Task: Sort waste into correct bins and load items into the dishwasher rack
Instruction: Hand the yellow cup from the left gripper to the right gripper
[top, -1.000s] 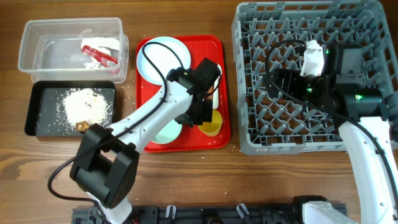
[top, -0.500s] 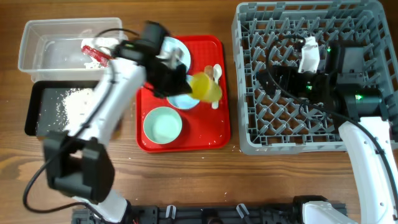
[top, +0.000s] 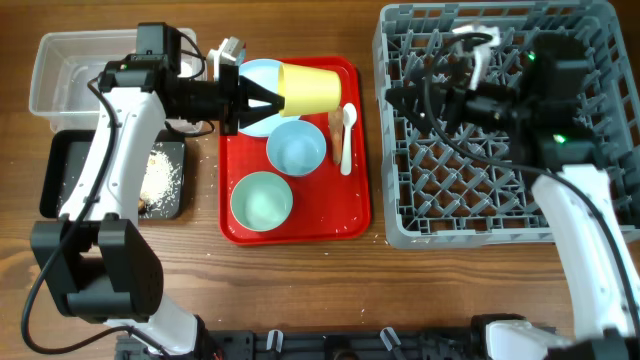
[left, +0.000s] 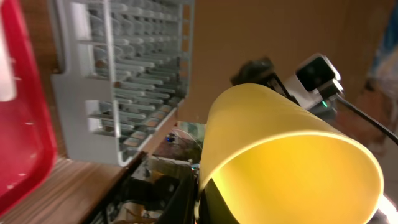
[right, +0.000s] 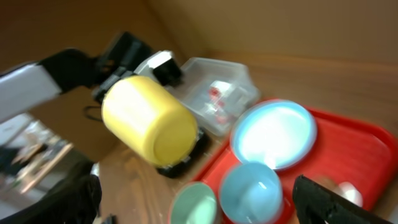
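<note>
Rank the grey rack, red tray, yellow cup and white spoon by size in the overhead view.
Largest first:
grey rack
red tray
yellow cup, held aloft nearer the camera, so it looks bigger
white spoon

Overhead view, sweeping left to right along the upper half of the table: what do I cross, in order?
clear tub → left claw → yellow cup, held in that claw → white spoon → dishwasher rack. The bowls and plate are left out because they overlap the cup's span.

Upper left: tub (top: 70, 80), shallow tray (top: 60, 180) below it. Centre: serving tray (top: 340, 215) bearing plate (top: 262, 72), upper bowl (top: 296, 147), lower bowl (top: 261, 200), spoon (top: 347, 140) (cup (top: 310, 88) in my left claw (top: 265, 98), over its top edge). Right: rack (top: 400, 225).
</note>
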